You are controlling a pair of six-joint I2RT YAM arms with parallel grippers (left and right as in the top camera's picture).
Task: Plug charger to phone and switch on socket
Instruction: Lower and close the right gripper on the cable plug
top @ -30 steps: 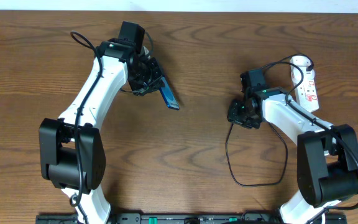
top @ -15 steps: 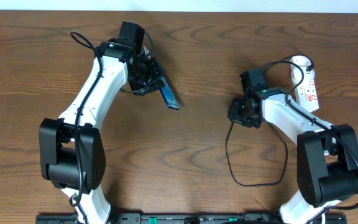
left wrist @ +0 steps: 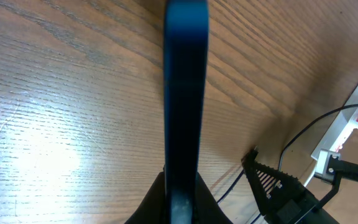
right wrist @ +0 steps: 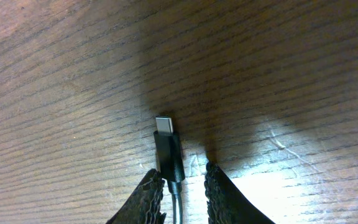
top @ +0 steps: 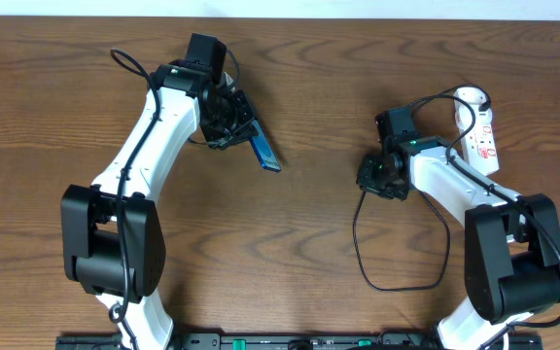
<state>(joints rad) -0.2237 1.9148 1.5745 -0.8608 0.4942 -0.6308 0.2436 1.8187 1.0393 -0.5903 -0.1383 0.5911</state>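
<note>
**Grained wood, black plastic and white casings at the work table**

The table (top: 309, 243) is brown wood with a strong grain and a semi-gloss finish that throws pale glare in both wrist views. The phone (left wrist: 186, 93), edge-on at the centre of the left wrist frame, has a smooth, dark blue, faintly glossy rim. The charger (right wrist: 168, 155) ends in a matt black plastic plug with a silvery metal tip. The right gripper (right wrist: 184, 177) has matt black, finely ridged fingers (right wrist: 149, 198). At upper right of the overhead frame, the socket (top: 484, 146) is smooth white plastic, and the arms (top: 149, 146) have smooth white shells.
</note>
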